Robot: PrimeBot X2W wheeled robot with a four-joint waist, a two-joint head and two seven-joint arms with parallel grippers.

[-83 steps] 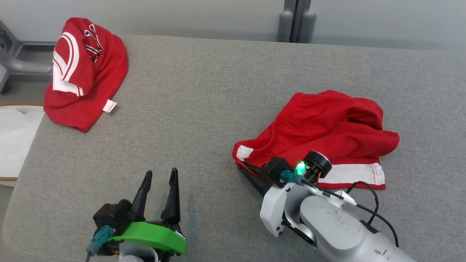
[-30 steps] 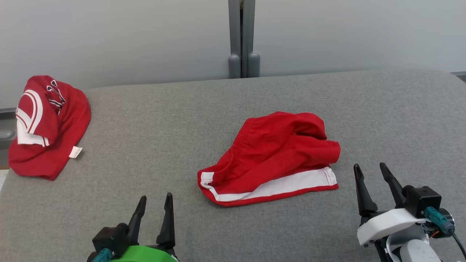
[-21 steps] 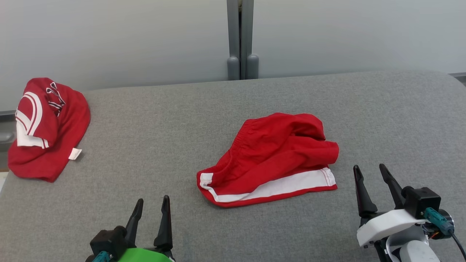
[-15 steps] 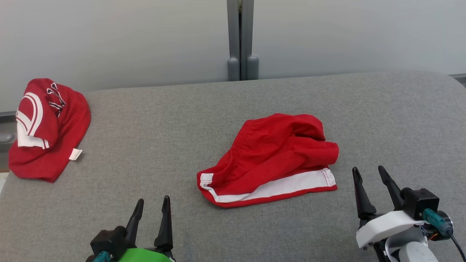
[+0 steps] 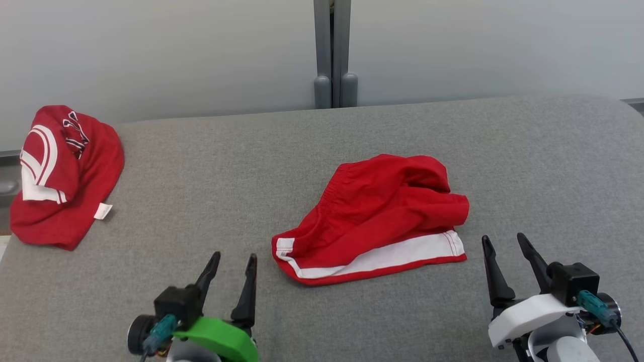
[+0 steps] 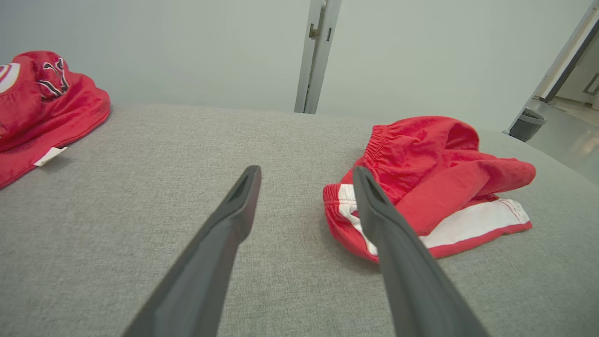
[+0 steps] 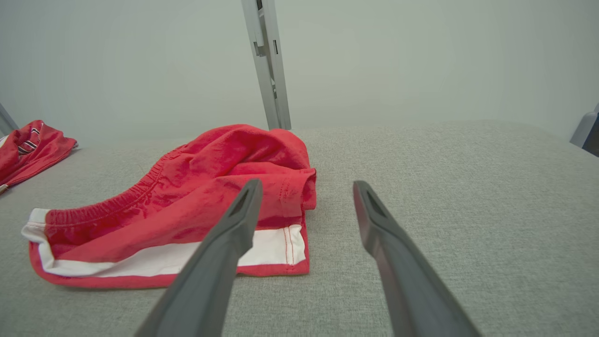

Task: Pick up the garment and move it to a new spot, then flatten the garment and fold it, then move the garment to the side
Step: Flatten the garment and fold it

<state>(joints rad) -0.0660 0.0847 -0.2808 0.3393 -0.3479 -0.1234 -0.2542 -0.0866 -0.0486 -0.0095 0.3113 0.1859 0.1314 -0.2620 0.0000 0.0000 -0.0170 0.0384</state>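
Observation:
The garment (image 5: 377, 216) is a pair of red shorts with a white hem band, lying crumpled near the middle of the grey table (image 5: 211, 166). It appears too in the left wrist view (image 6: 430, 173) and the right wrist view (image 7: 196, 192). My left gripper (image 5: 234, 257) stands open near the front edge, just left of the shorts' left corner, with nothing between its fingers. My right gripper (image 5: 503, 239) is open and empty at the front right, close to the shorts' right hem corner. Neither gripper touches the cloth.
A second red garment (image 5: 63, 171) with white stripes and a small label lies bunched at the table's far left edge. A grey post (image 5: 332, 53) rises behind the table against a pale wall. Bare grey cloth stretches between the two garments.
My left gripper has moved forward and to the right, toward the shorts' left corner. The right gripper has moved well to the right. The shorts lie as before, released after the right gripper set them down.

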